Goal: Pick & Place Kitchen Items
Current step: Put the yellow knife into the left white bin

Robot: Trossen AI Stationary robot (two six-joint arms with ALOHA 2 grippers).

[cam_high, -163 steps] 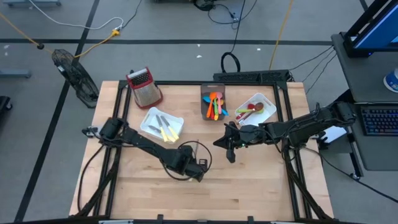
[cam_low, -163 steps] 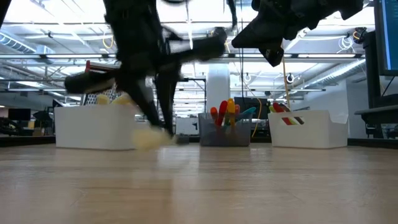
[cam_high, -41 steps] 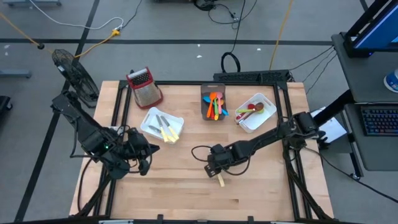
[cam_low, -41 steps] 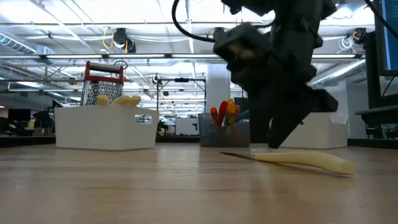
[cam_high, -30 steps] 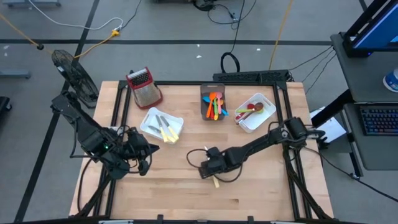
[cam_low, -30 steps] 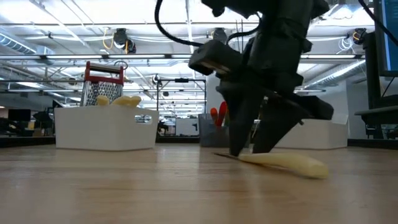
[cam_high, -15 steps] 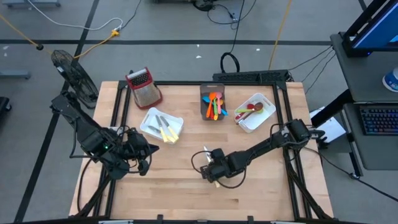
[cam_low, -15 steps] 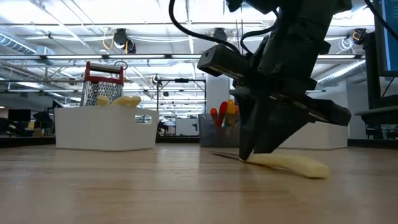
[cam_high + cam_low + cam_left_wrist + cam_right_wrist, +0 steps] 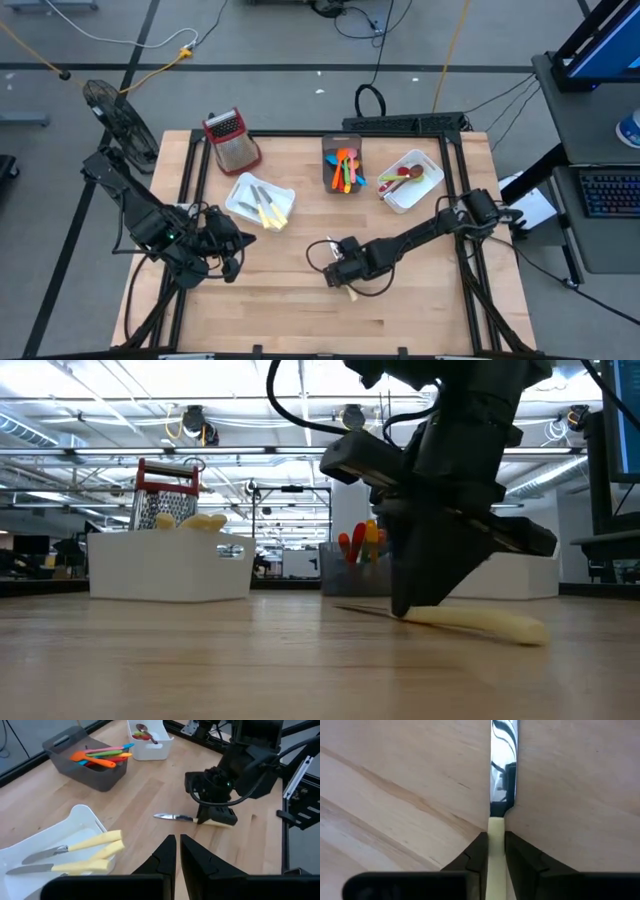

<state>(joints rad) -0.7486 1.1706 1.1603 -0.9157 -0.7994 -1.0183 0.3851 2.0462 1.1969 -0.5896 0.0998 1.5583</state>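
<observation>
- The wooden table [image 9: 300, 310] is pale planked wood with a dark frame, filling the middle of the high view.
- The right arm reaches from the right edge toward lower centre, bent low. The right gripper [image 9: 494, 849] points down at the tabletop, its dark fingers [image 9: 476, 851] pressed against either side of the cream handle of a knife [image 9: 503, 785].
- That knife lies flat on the wood at lower centre of the high view [image 9: 350, 291], shiny steel blade on one end, smooth cream handle on the other; the low view shows the handle [image 9: 490, 623] sticking out right of the gripper.
- The left arm is folded at the table's left edge; the left gripper [image 9: 177, 851] hangs above the wood with its fingers closed together, holding nothing.
- A white bin [image 9: 238, 190], upper left of centre, holds more cream-handled cutlery [image 9: 266, 208].
- A grey bin [image 9: 330, 152] at upper centre holds bright plastic utensils [image 9: 346, 166].
- A second white bin [image 9: 428, 186] at upper right holds spoons [image 9: 404, 178].
</observation>
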